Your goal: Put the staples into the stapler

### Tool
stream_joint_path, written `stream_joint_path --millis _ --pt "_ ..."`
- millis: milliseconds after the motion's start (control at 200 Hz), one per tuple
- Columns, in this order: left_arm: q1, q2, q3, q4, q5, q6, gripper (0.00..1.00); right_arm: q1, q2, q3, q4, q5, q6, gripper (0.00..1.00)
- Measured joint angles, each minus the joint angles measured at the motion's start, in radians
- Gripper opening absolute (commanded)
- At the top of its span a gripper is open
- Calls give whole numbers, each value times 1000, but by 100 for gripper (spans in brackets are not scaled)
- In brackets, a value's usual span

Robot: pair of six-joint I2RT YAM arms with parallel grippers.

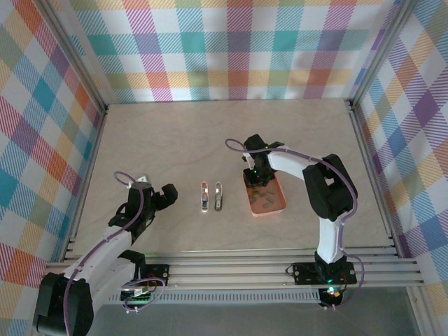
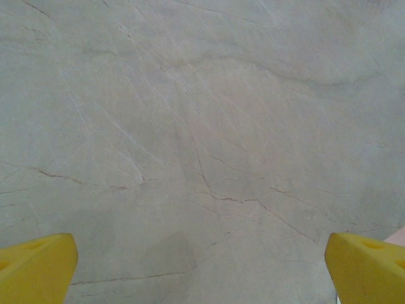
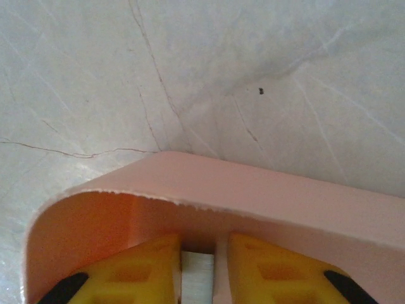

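Right gripper point(image 3: 197, 269), narrowed, brackets a staple strip point(image 3: 197, 280) by the tray point(image 3: 253, 190) wall; whether it grips yet, I cannot tell. Pinch its sides squarely, then lift straight over the rim. Stapler point(image 1: 219, 197) lies left of the tray.

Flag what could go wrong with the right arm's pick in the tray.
The staple strip sits between the right gripper's jaws, close to the tray wall; it may twist or slip, and a lift could drag the tray. The stapler lies right beside a white-and-pink stapler; loading could hit the wrong one.
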Motion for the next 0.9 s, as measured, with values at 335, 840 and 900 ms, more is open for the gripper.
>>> stream_joint_path --millis 335,840,900 --pt "0 -1 0 -1 -4 0 100 0 10 14 -16 18 30 21" --pt "0 -37 0 10 4 1 100 -3 -156 -123 52 34 112 17" --pt "0 -36 0 21 10 5 100 -3 -204 -146 73 40 129 17"
